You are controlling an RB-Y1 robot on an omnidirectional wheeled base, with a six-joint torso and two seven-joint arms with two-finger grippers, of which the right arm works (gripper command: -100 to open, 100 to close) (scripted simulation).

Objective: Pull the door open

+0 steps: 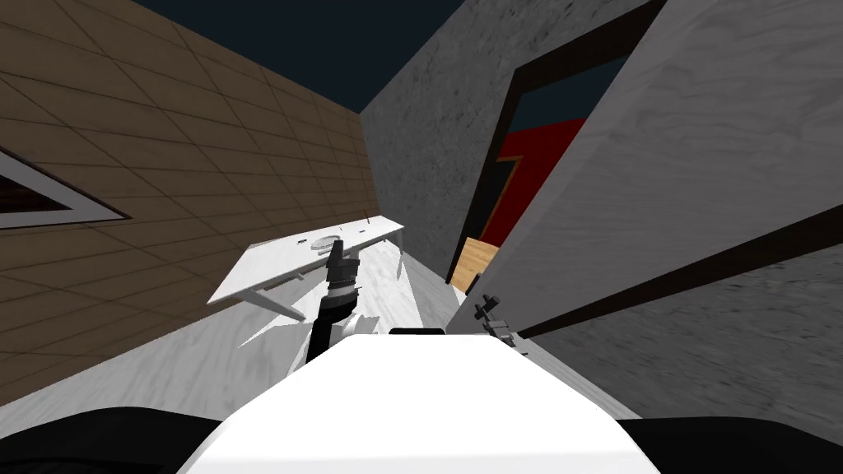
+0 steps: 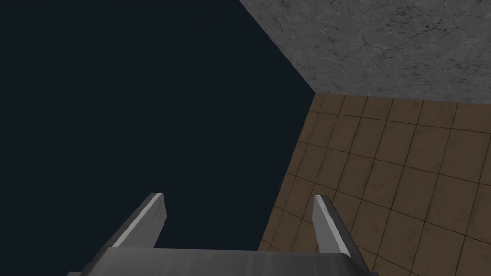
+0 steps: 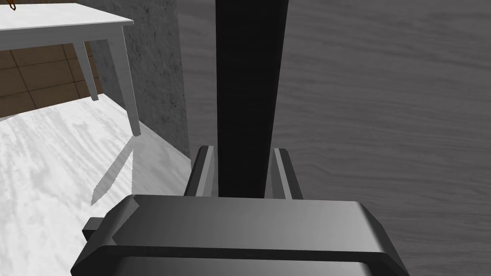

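Fingers (image 3: 205, 167) of the right gripper (image 3: 243, 150) are closed on one long black bar handle (image 3: 249, 86), one blade pressed to each side of it. The handle lies flat against the single grey wood-grain door (image 3: 383, 120). In the head view the door leaf stands to my right, swung partly out from its dark door frame (image 1: 494, 164), with a red wall (image 1: 535, 164) showing through the gap. The left gripper (image 2: 238, 195) is raised in front of my chest, left of the door, its two blades spread wide with nothing between them. One white desk (image 3: 57, 21) stands on the pale marbled floor (image 3: 48, 158) against the tiled wall. Two of its legs (image 3: 129, 81) show, and one round pale thing (image 1: 326, 242) lies on top of it.
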